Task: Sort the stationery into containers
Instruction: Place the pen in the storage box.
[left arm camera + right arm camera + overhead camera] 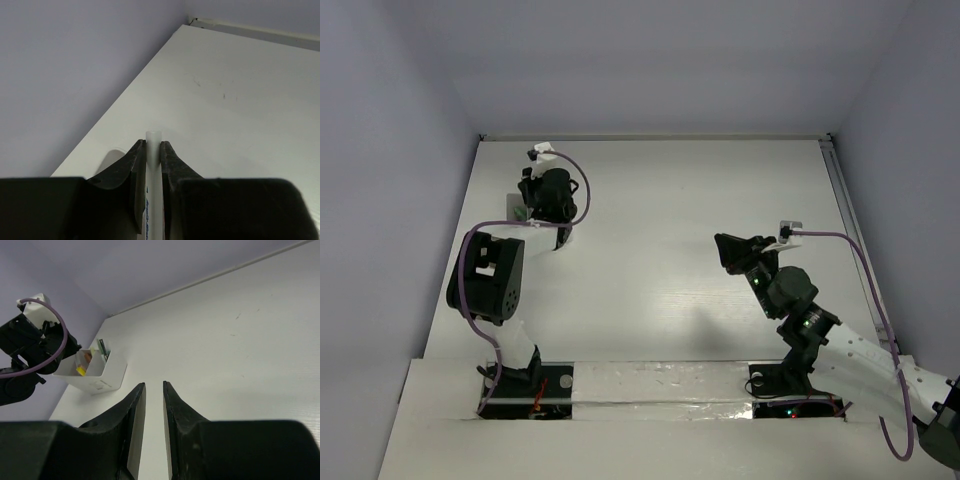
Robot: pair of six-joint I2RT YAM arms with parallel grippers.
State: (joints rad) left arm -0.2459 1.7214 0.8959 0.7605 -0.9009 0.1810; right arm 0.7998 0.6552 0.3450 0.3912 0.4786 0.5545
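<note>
Pinched between the jaws of the left gripper (152, 143), a white pen (153, 170) with small blue lettering pokes its blunt end just past their tips, near the left edge of the table (235, 100). To its right, just beside that arm, stands the white tray (107, 375), holding a yellow marker (81, 370), something orange (87, 356) and a few dark pens (103, 349) on end, though which compartment each occupies is hard to tell. Further right, the right gripper (154, 384) hangs over the table well apart from the tray, its jaws narrowly parted with nothing between them.
</note>
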